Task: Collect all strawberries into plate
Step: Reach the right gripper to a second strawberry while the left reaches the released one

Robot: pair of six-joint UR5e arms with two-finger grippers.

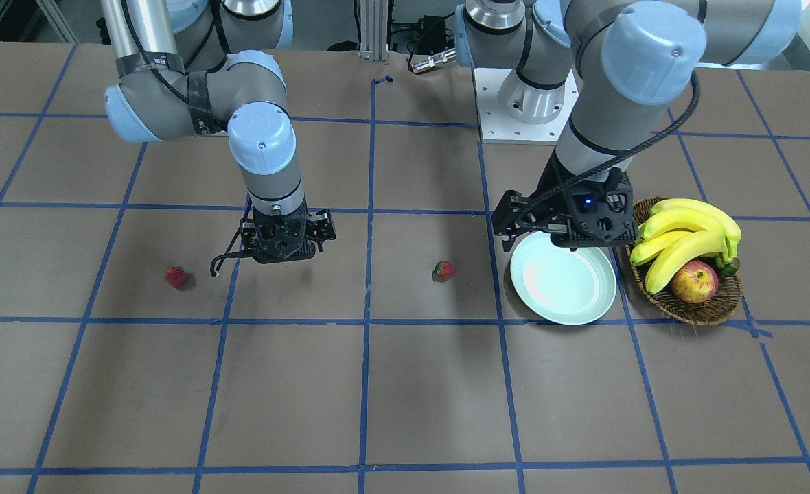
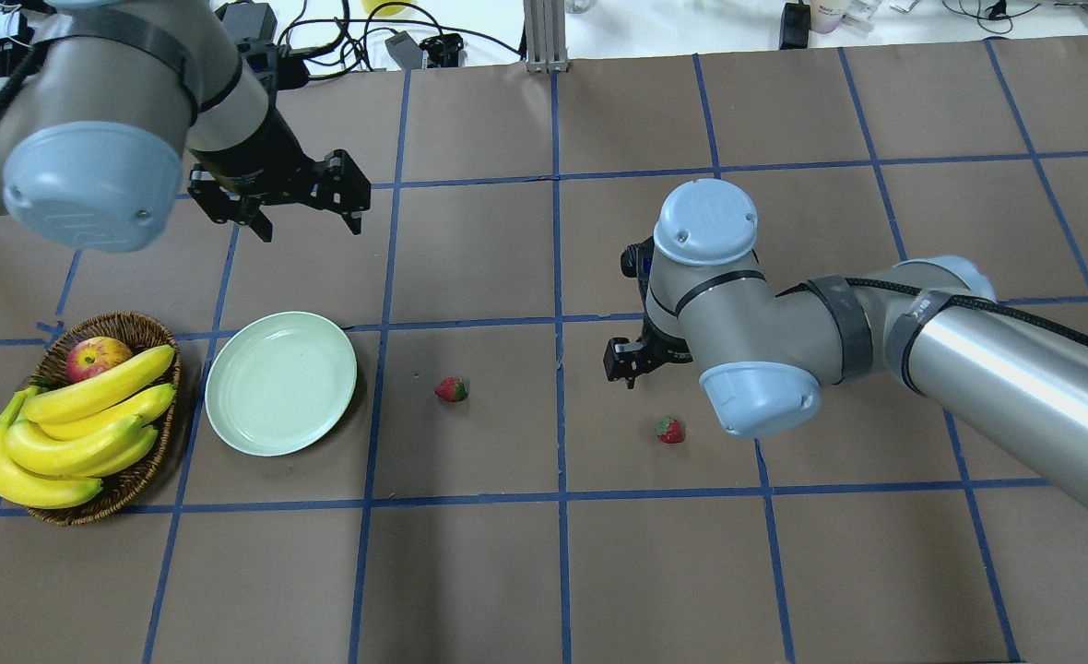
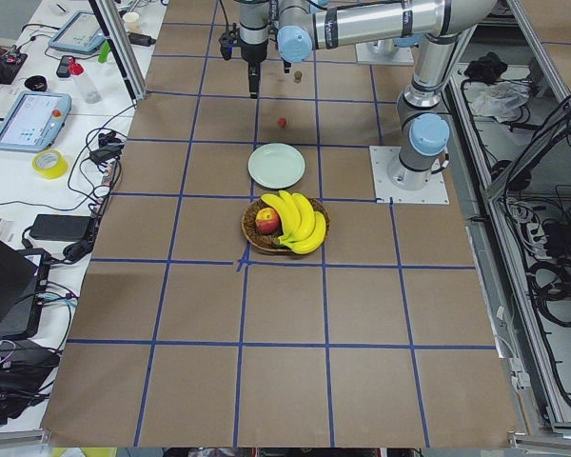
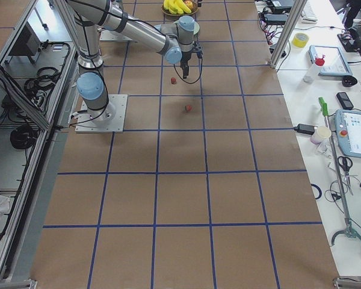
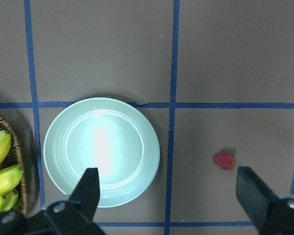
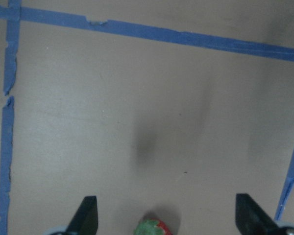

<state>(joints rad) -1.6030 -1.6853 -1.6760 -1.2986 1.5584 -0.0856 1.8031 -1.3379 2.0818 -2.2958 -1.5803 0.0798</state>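
Two strawberries show. One strawberry [image 1: 444, 269] [image 2: 451, 389] [image 5: 224, 160] lies just beside the pale blue-green plate [image 1: 564, 312] [image 2: 230, 406] [image 5: 59, 161], which holds nothing. The other strawberry [image 1: 175, 276] [image 2: 670, 430] lies near my right gripper and shows at the bottom edge of the right wrist view [image 6: 152, 228]. My left gripper [image 1: 563, 237] [image 2: 307, 221] [image 5: 167, 183] is open and empty, high above the plate's edge. My right gripper [image 1: 285, 243] [image 2: 624, 361] [image 6: 166, 213] is open and empty, above the table beside its strawberry.
A brown wicker basket [image 1: 693, 312] [image 2: 129, 484] with bananas [image 1: 683, 237] [image 2: 74, 424] and a red-yellow apple [image 1: 695, 282] [image 2: 97, 355] stands right beside the plate. Blue tape lines grid the brown table. The left arm's white base plate [image 1: 494, 110] sits at the robot side.
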